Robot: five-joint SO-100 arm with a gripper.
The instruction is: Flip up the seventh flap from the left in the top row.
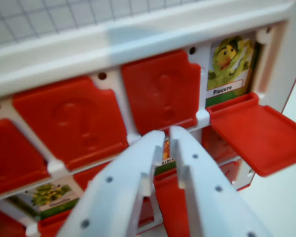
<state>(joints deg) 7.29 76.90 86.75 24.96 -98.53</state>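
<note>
White gripper (166,134), jaws nearly closed and empty, points at the lower edge of a closed red flap (160,91) (left of the open flap (259,131) under the "Pieuvre" card (230,66)).

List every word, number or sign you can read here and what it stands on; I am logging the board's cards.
"Pieuvre": on the white name strip of the uncovered card at the top right.
Raised question marks: on the closed red flaps.
Card at the lower left: name strip too blurred to read.
Card behind the end effector: lettering mostly hidden, unreadable.
</note>
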